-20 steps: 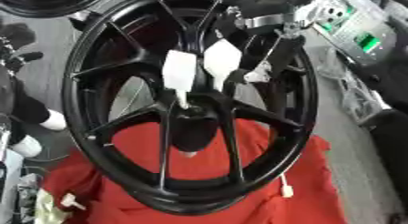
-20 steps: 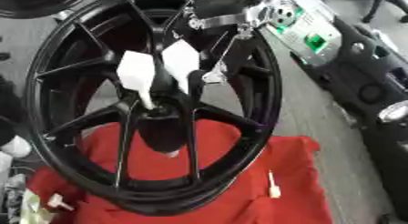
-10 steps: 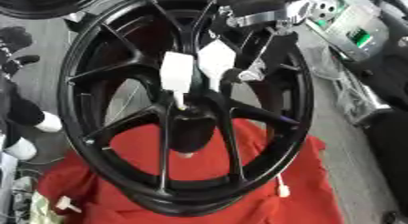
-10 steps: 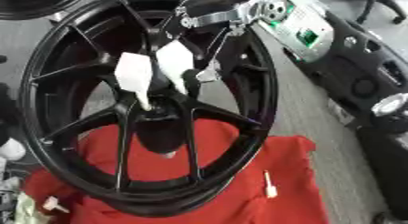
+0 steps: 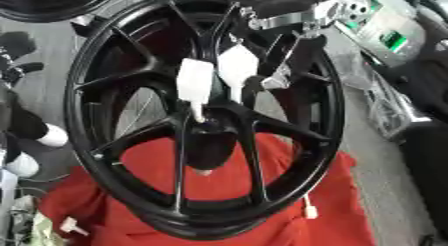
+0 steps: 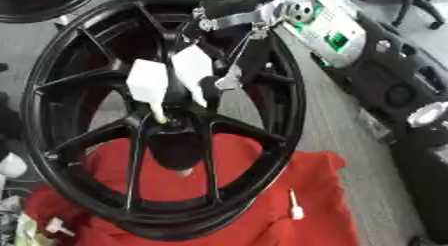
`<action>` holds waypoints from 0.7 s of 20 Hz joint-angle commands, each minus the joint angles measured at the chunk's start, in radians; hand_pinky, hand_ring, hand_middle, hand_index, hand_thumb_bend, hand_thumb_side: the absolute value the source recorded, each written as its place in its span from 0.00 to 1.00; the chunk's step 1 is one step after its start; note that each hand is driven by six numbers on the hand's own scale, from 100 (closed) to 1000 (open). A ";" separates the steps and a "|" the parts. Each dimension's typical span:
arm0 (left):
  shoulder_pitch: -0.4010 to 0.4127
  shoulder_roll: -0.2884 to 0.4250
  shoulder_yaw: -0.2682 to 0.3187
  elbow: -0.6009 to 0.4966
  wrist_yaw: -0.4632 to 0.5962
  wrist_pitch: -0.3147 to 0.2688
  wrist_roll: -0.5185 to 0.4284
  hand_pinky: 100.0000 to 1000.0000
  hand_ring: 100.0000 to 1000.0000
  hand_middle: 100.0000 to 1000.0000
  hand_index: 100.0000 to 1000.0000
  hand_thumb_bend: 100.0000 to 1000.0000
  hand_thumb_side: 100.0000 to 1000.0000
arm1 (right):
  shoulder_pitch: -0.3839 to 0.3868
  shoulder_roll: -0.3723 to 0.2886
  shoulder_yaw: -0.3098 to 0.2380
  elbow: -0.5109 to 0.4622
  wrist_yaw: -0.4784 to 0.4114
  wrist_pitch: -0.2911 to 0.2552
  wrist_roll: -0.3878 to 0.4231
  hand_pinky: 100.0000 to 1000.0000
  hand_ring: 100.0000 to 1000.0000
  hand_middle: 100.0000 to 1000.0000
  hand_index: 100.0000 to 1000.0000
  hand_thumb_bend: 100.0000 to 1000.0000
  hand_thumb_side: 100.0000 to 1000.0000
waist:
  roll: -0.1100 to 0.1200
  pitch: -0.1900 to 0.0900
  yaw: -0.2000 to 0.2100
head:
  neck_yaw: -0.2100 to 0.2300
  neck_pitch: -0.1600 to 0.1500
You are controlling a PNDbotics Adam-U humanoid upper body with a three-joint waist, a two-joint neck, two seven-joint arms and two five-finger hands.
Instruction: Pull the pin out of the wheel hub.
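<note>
A black wheel hub (image 5: 206, 135) is seen above a red cloth (image 5: 219, 190). The right hand (image 5: 262, 65) reaches in from 1 o'clock, black fingers (image 5: 195, 82) close to a pale pin (image 5: 199, 112) (long axis toward 6 o'clock) at the centre.

right arm (image 5: 289, 2): black shell, silver wrist joint | right hand (image 5: 254, 80): black | fingers (image 5: 194, 82): black, silver joints
</note>
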 commanded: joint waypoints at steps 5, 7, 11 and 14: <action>-0.008 0.022 -0.002 -0.010 -0.003 0.004 -0.002 0.70 0.80 0.61 0.66 0.05 0.83 | -0.032 -0.052 -0.056 -0.034 -0.051 -0.115 0.143 0.79 0.49 0.10 0.33 0.00 0.23 | -0.002 -0.022 -0.001 | 0.004 -0.010; -0.008 0.023 -0.002 -0.010 -0.004 0.003 -0.002 0.70 0.80 0.61 0.66 0.05 0.83 | -0.031 -0.057 -0.061 -0.041 -0.061 -0.109 0.143 0.79 0.49 0.10 0.33 0.00 0.22 | -0.003 -0.022 -0.002 | 0.005 -0.009; -0.006 0.023 -0.001 -0.011 -0.004 0.003 -0.001 0.70 0.80 0.61 0.66 0.05 0.83 | -0.030 -0.071 -0.091 -0.058 -0.099 -0.092 0.143 0.79 0.49 0.09 0.33 0.00 0.20 | -0.003 -0.023 -0.004 | 0.007 -0.009; -0.004 0.025 0.000 -0.011 -0.004 0.003 0.000 0.70 0.80 0.61 0.66 0.05 0.83 | -0.030 -0.098 -0.125 -0.077 -0.143 -0.068 0.143 0.79 0.49 0.09 0.33 0.00 0.19 | -0.005 -0.026 -0.008 | 0.011 -0.008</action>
